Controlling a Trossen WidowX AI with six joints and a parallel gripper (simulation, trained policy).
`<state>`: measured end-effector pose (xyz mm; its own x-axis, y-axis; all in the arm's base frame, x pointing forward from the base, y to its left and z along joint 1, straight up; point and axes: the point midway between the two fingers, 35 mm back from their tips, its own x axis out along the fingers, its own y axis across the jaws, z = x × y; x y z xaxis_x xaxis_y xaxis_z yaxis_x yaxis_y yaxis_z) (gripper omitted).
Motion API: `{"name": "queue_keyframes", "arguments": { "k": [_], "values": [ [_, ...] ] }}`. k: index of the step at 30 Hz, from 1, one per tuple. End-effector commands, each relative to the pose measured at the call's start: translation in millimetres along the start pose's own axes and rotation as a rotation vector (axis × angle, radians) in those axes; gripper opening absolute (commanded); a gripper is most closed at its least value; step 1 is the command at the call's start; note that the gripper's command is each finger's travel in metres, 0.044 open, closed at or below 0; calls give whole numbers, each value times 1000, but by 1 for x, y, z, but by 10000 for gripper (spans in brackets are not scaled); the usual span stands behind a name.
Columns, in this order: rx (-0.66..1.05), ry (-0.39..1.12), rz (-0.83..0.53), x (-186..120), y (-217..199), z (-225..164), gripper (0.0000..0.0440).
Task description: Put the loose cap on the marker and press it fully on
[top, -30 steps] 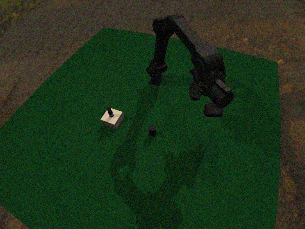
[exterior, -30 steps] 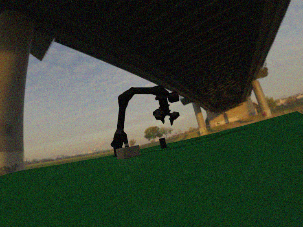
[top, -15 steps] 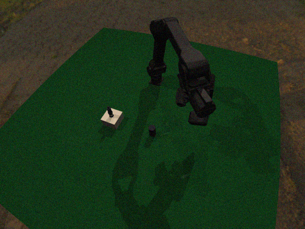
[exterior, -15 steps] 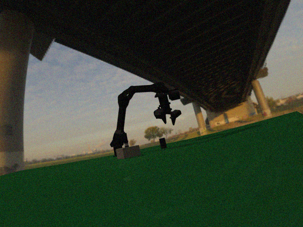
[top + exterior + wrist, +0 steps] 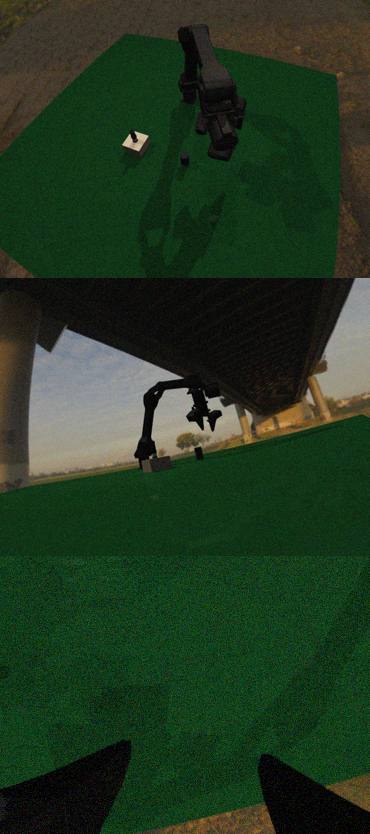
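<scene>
Taking the holder block (image 5: 135, 144) (image 5: 156, 464) as the landmark, the marker (image 5: 133, 136) (image 5: 154, 455) is standing upright in its top, dark tip uncapped. The cap (image 5: 184, 158) (image 5: 198, 453) is standing on the green table (image 5: 89, 194) (image 5: 209, 511) (image 5: 200, 631), to the block's right in the top view, apart from it. Green surface is lying between the two, the arm's shadow crossing it. The table's left edge is running well apart from the block, with more green surface between, and the right edge is lying far beyond the cap from the block.

The arm (image 5: 209, 63) (image 5: 147, 418) is rising from behind the block in the exterior view, bending at the top and reaching out past it. The gripper (image 5: 222, 151) (image 5: 207, 430) (image 5: 195, 755) is hanging fingers-down, higher than the block and on the cap's far side from it in the top view. Its jaws are standing mostly open, with nothing showing between the fingertips.

In the top view, the arm (image 5: 213, 70) (image 5: 148, 418) is swung leftward from its earlier place, and the gripper (image 5: 221, 153) (image 5: 208, 430) (image 5: 195, 755) is carried from the right of the frame toward the center and slightly down, nearer the cap (image 5: 184, 158) (image 5: 198, 453). The gripper's shadow (image 5: 191, 228) is shifted left too. In the exterior view, the gripper is staying at about the same height.
</scene>
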<state>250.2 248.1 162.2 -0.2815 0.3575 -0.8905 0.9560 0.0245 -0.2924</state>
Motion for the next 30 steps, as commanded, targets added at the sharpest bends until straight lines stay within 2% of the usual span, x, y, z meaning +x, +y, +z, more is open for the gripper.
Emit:
{"name": "queue_keyframes", "arguments": {
  "k": [1,30],
  "values": [
    [12,-23,11,-1,9,9,325],
    [79,-210,152,-29,75,90,328]
  ]
}}
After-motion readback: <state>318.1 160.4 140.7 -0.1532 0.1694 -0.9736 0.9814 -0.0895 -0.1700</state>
